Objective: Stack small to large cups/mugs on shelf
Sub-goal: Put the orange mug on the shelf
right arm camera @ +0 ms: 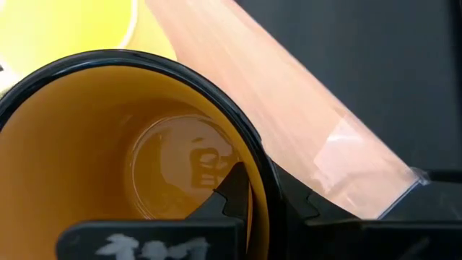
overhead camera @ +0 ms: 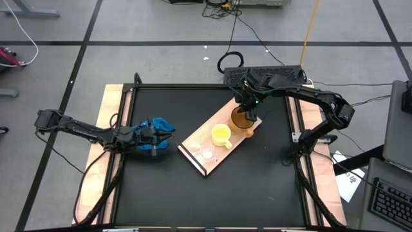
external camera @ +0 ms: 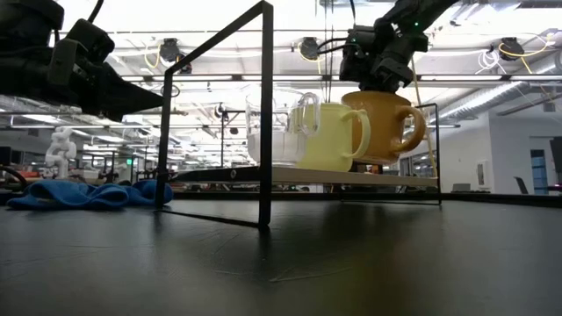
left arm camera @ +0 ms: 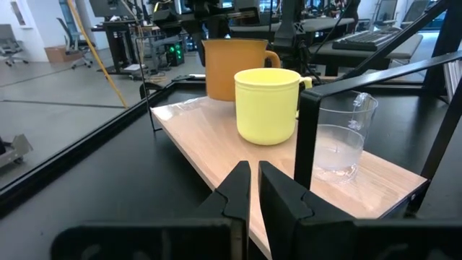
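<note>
A light-wood shelf board (overhead camera: 193,149) lies slantwise on the black tabletop. Three cups stand on it in a row: a clear glass cup (overhead camera: 208,153) at its near end, a yellow cup (overhead camera: 221,134) in the middle and an orange-brown cup (overhead camera: 243,120) at its far right end. My right gripper (overhead camera: 247,108) is directly above the orange-brown cup and shut on it. My left gripper (overhead camera: 156,136) hovers shut and empty at the table's left, above a blue cloth, pointing at the cups (left arm camera: 267,105). My right gripper holds the orange-brown cup by its dark rim (right arm camera: 261,170), with one finger (right arm camera: 229,189) inside the cup and one (right arm camera: 292,198) outside its wall. The fingers come from above, pointing down. The cup is upright, its base at the board's far right end (external camera: 386,161).
A crumpled blue cloth (overhead camera: 159,124) lies on the table under my left gripper. A thin black metal frame (external camera: 264,114) stands around the board, with posts near the glass cup (left arm camera: 307,137). A power strip and cables (overhead camera: 270,74) lie past the table's far edge.
</note>
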Controlling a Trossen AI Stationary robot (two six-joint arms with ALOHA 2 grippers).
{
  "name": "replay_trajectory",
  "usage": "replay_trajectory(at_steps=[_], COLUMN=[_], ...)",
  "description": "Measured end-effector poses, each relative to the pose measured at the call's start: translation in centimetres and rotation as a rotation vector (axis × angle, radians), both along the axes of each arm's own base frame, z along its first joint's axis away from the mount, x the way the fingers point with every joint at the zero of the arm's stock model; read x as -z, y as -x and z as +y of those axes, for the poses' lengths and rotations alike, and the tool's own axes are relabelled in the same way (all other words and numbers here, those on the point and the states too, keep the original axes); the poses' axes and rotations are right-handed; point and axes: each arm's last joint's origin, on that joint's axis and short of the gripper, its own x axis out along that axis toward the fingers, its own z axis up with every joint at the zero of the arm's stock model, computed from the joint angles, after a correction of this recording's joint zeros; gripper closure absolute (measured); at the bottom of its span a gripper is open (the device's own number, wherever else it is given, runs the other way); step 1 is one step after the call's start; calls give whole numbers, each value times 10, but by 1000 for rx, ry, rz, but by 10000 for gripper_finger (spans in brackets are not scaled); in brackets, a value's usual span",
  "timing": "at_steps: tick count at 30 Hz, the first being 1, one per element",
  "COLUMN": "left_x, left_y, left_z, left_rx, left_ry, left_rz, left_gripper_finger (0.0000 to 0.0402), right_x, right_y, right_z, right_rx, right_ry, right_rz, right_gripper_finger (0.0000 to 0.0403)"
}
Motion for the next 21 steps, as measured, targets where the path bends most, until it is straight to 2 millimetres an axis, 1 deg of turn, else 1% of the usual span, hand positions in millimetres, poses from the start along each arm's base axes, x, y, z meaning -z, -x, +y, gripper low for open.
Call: replay_trajectory(at_steps=[7,13,21], left_x=[-1,-2,-5], left_y=[0,0,0], left_z=[0,0,0], left_rx=[0,-1,-1], left_ry=[1,11,27], left_rz=[-5,-18,-53], left_gripper_finger=[369,369,369], right_x=[0,3,2], right_y=[0,5,4], right_z=[0,-1,-2], right_rx=[5,33,27], right_ry=[0,64,68], right_rz=[6,87,75], right_gripper_finger=[387,387,387])
